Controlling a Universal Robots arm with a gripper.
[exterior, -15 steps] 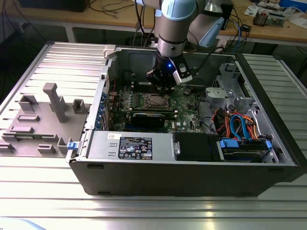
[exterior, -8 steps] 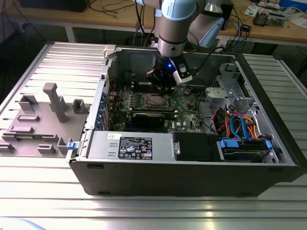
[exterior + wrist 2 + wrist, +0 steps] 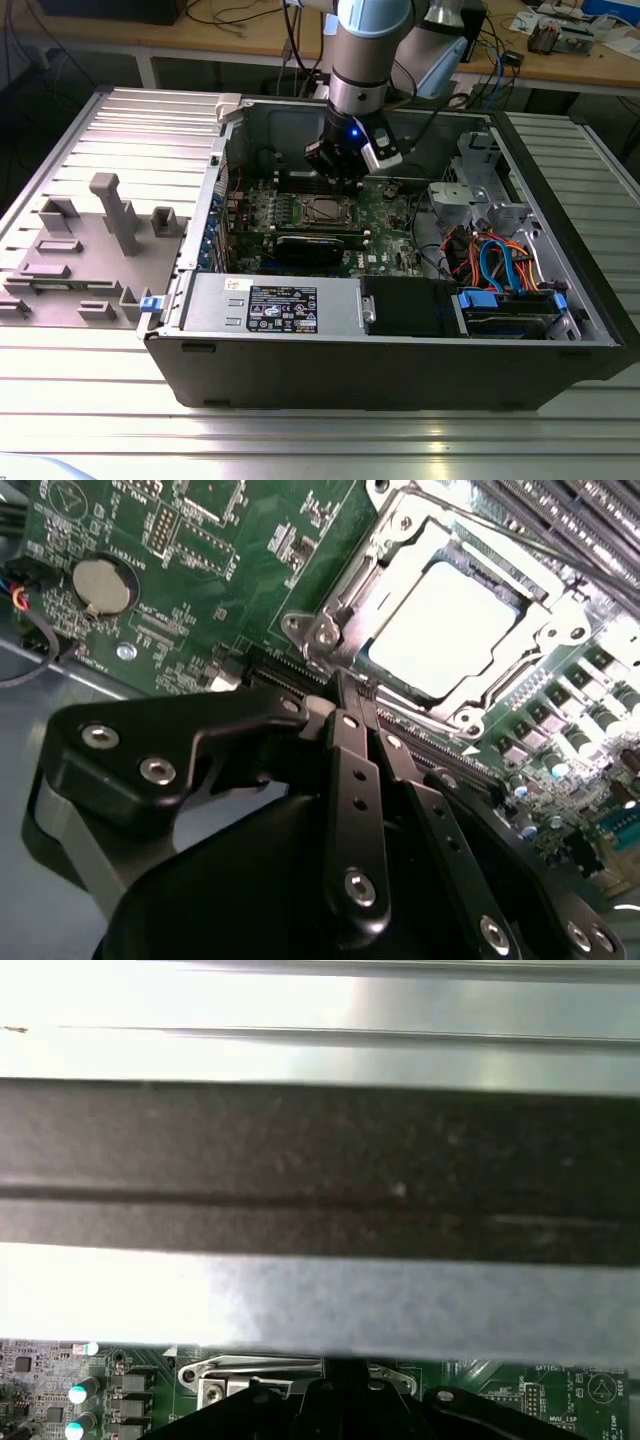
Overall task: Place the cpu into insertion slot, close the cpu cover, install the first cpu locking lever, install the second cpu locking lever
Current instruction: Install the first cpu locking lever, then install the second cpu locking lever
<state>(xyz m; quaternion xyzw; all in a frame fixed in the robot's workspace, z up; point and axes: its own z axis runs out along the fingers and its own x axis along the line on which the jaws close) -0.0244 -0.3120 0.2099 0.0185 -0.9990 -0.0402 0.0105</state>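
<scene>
The cpu (image 3: 445,620) lies flat in the motherboard's socket, its silver top bright under the light. The cpu cover (image 3: 560,622), a metal frame with a square window, lies down around it. My gripper (image 3: 346,688) hangs just off one corner of the socket, black fingers (image 3: 355,780) pressed together with nothing between them. In the exterior view the gripper (image 3: 336,170) hovers inside the open case, just behind the socket (image 3: 325,210). The first wrist view catches the socket's metal edge (image 3: 250,1372) below the case wall. How the locking levers stand I cannot tell.
A black card (image 3: 318,247) lies in front of the socket, and a power supply (image 3: 275,305) sits along the case's near side. Drive bays with orange and blue cables (image 3: 500,265) fill the exterior view's right. Grey fixtures (image 3: 115,215) stand on the table left. A coin battery (image 3: 103,585) sits nearby.
</scene>
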